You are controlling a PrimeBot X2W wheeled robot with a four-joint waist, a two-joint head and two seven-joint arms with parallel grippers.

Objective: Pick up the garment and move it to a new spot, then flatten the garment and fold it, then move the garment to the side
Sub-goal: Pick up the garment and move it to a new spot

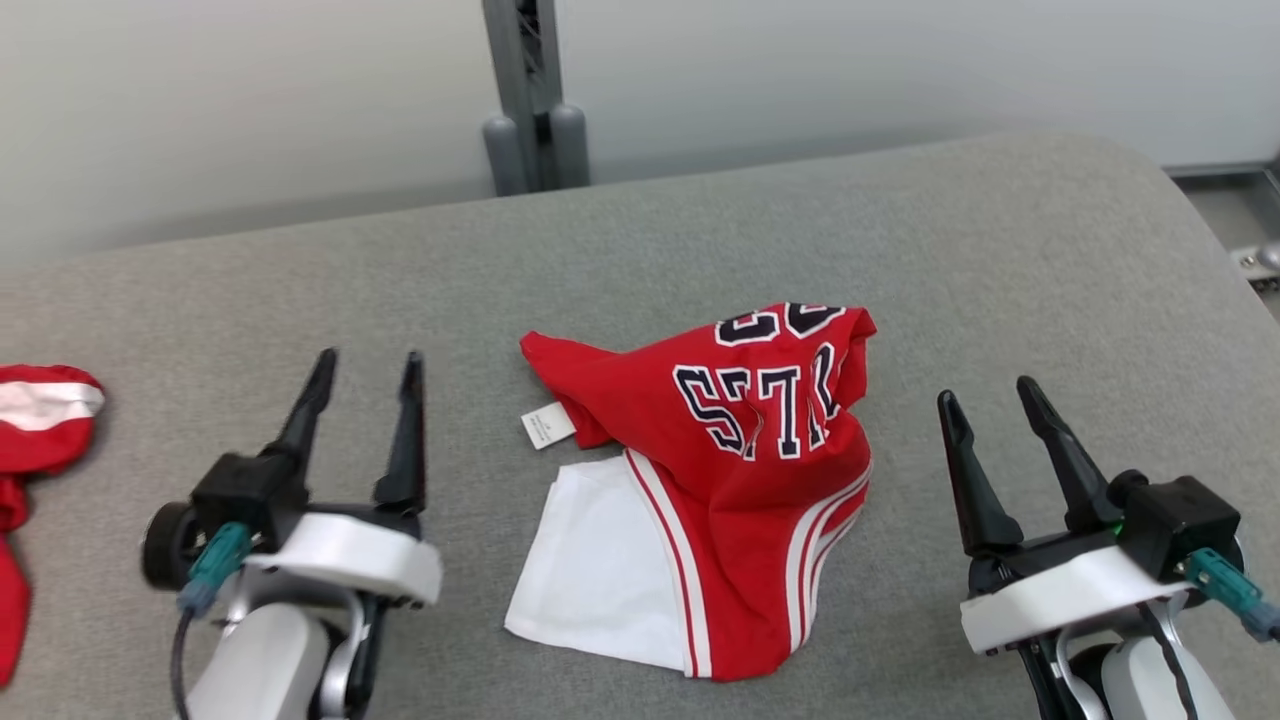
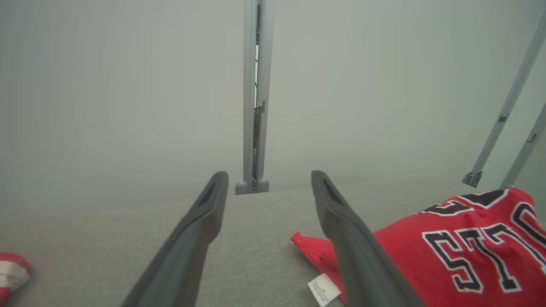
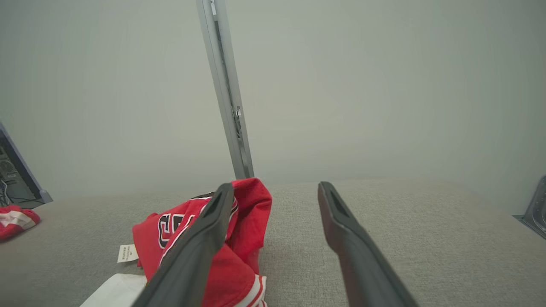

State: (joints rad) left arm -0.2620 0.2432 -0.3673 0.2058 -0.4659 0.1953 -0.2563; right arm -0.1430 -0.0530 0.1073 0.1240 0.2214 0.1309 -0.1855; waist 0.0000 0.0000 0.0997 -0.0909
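1. Head view showed the left gripper [image 1: 370, 358] with its two dark fingers spread wide and nothing between them. It was to the left of the garment [image 1: 760, 470] and apart from it.
2. The right gripper [image 1: 985, 390] was likewise wide and empty, to the right of the garment and not touching it.
3. The garment, a red jersey with dark lettering, lay crumpled in a heap on the grey table [image 1: 700, 230] between the two grippers. A white panel [image 1: 600, 560] spread from under its near-left side, and a small label [image 1: 548, 425] lay just left of it.
4. Well to the left of the garment lay another red-and-white cloth [image 1: 40, 420]. A grey post [image 1: 530, 100] stood beyond the garment, behind the table.
5. Risk, as a judgement: the heap seemed several layers thick, though the folds hid how many. A pinch on top could catch one layer and twist the rest instead of flattening it.
6. Gripping the white panel alone might turn the garment further inside out, and a wide sweep leftward could snag the other cloth.
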